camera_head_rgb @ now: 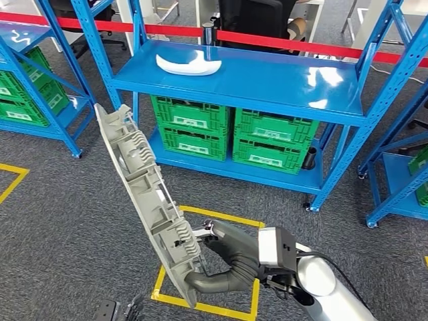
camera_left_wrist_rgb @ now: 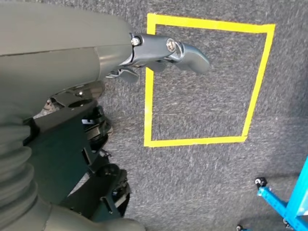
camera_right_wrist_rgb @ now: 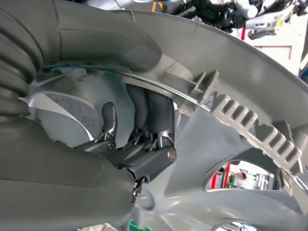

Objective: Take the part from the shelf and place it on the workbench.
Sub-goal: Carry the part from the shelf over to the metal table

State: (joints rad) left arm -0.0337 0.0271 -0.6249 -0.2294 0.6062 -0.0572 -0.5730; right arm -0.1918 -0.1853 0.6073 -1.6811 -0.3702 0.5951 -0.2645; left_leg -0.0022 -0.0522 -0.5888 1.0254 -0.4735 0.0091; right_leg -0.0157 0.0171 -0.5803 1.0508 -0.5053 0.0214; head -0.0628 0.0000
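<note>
The floor (camera_head_rgb: pixel 60 221) is grey carpet; a square of yellow tape (camera_head_rgb: pixel 206 264) is marked on it, and a second yellow corner (camera_head_rgb: pixel 13 177) lies at the left; blue metal shelving (camera_head_rgb: pixel 242 77) stands behind, with green plastic crates (camera_head_rgb: pixel 235 130) on its lower level; a further blue rack (camera_head_rgb: pixel 37 73) at the left holds more green crates; a red barrier band (camera_head_rgb: pixel 283 41) runs behind the shelves; light reflects on the blue shelf top.

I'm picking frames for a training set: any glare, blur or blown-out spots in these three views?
Head view: sharp throughout, with white glare patches on the blue shelf top. Left wrist view: evenly lit, the carpet and yellow tape square crisp, the left hand sharp, its cover close and featureless. Right wrist view: the grey part and right hand are clear; the background through the openings is overexposed and soft.
</note>
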